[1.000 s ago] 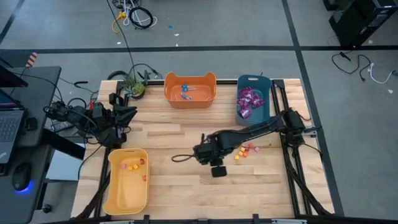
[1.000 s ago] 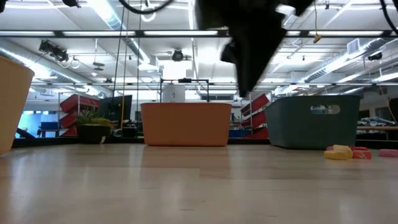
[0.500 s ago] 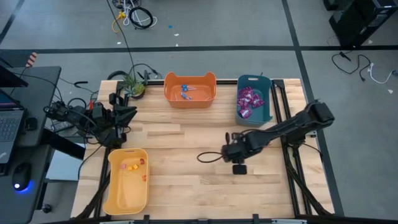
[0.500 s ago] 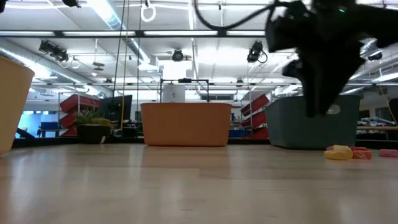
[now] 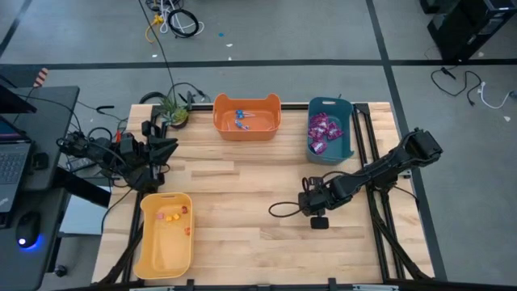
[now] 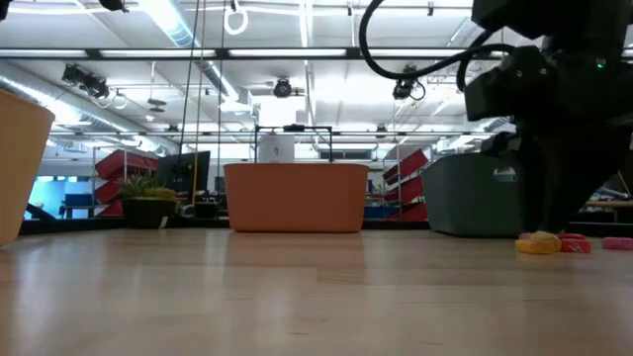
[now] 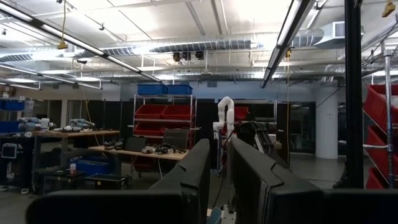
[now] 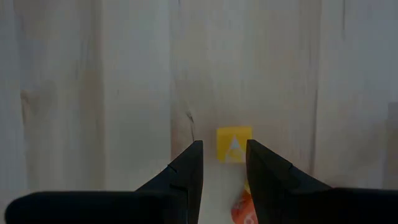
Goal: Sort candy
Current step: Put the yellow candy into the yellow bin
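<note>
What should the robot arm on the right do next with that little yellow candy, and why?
Probably lower the right pincer straight down and close on the yellow candy. The right wrist view shows the candy just past its parted fingertips, lying on the table, with an orange piece beside it. The left pincer waits off to the side.

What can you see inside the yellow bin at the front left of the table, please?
The yellow bin holds a few small red and orange candies near its far end; the rest of its floor looks bare. Nothing covers it from above.
</note>
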